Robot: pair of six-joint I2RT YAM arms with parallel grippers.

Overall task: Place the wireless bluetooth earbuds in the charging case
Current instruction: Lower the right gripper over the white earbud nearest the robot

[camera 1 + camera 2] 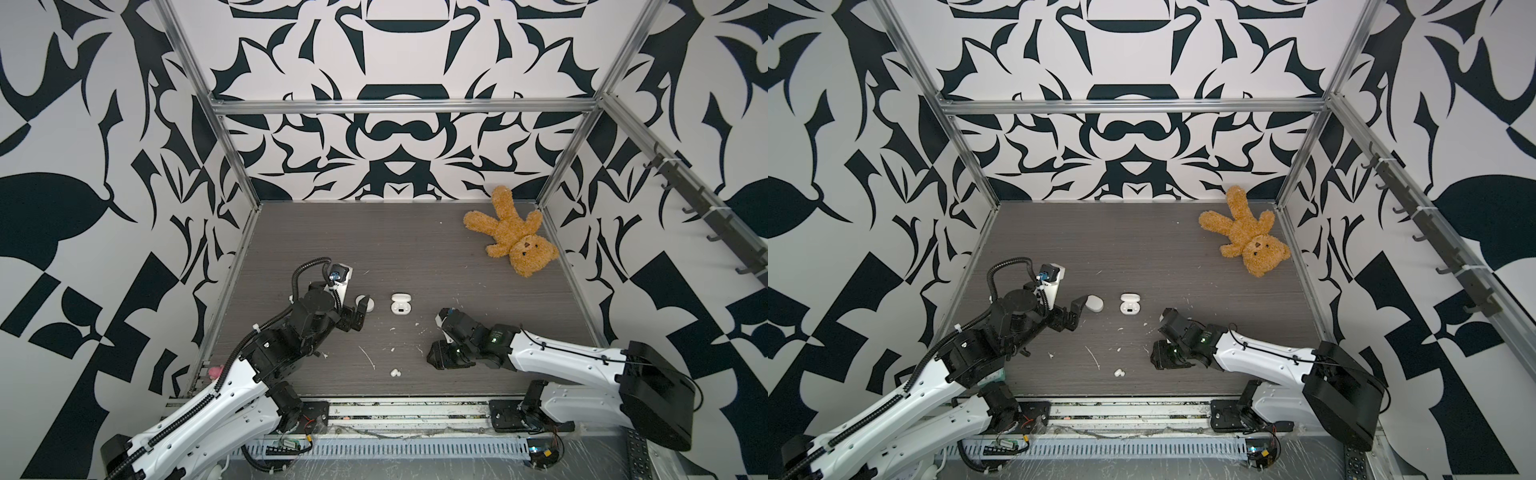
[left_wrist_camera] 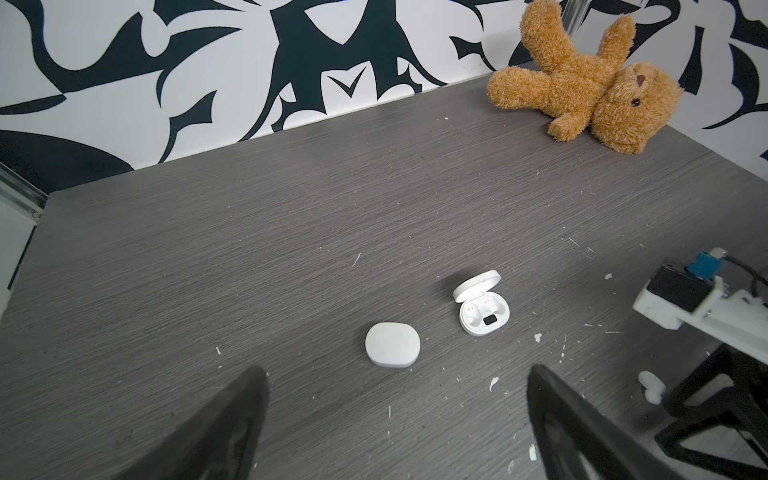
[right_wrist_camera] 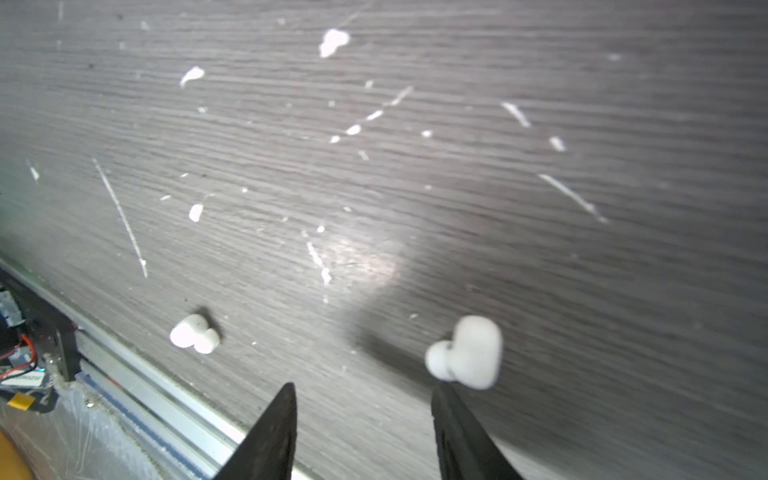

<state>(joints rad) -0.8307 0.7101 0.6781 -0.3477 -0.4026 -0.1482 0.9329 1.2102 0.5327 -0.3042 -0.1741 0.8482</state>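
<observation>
Nearby, teddy bear (image 1: 515,232), closed case (image 2: 392,344); left fingers (image 2: 208,432) wide apart, right fingers (image 3: 270,432) apart beside earbud (image 3: 469,353).

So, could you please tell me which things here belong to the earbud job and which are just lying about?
Belong to the job:
- open charging case
- loose earbud near the table's front edge
- second loose earbud

Just lying about:
- closed case
- teddy bear
- white debris flecks
</observation>
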